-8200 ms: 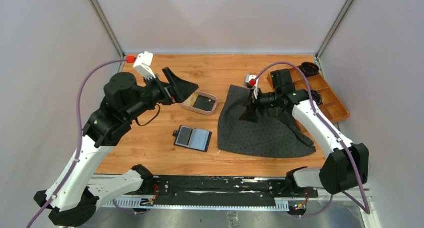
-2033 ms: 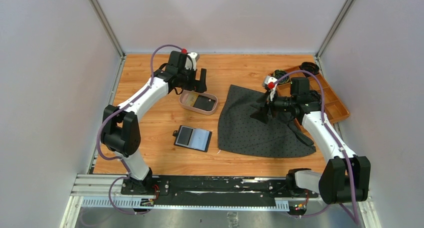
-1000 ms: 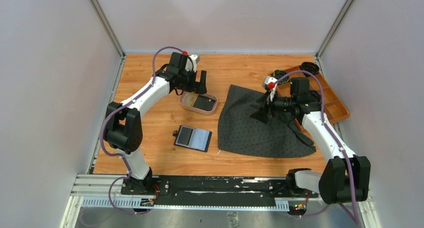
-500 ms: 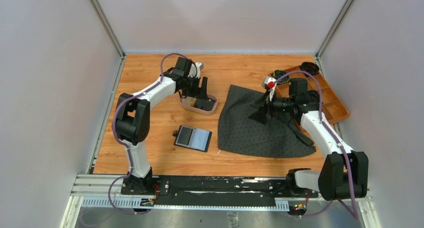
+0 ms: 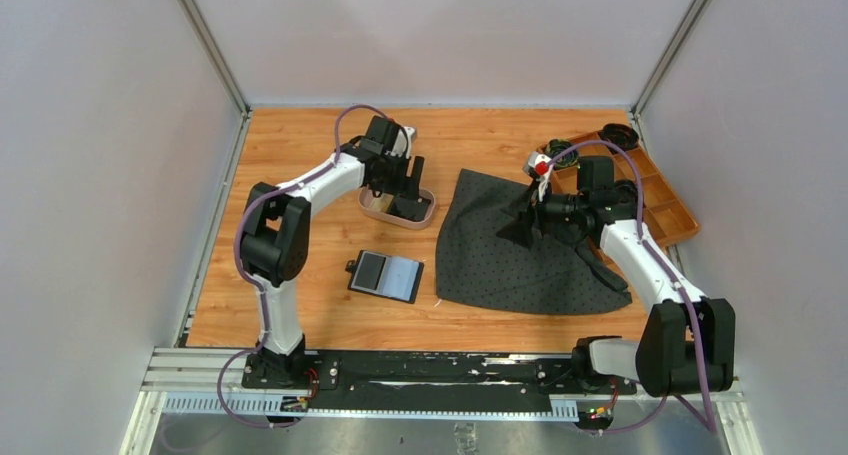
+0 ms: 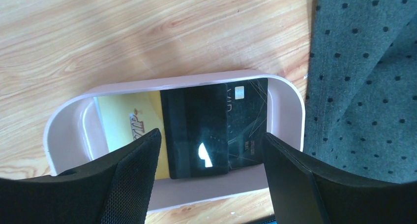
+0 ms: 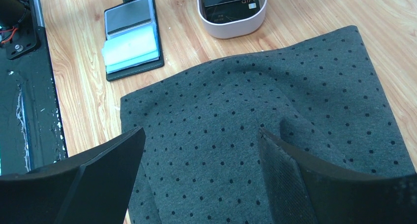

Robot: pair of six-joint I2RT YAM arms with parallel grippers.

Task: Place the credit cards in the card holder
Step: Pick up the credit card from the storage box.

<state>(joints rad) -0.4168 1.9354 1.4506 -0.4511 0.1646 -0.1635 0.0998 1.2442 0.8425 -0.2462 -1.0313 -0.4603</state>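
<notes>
While hovering over the pink tray, brackets the black credit card inside between the left pincer's wide, empty jaws; long axis seemingly crosswise to them. Holds the right pincer agape, empty, farther off.

You're in a robotics lab test cell, not a home or shop. The wooden desk is boxed in by plain pale panels set on bare metal corner posts. A left arm and a right arm are bolted to a black rail along its near edge.
</notes>
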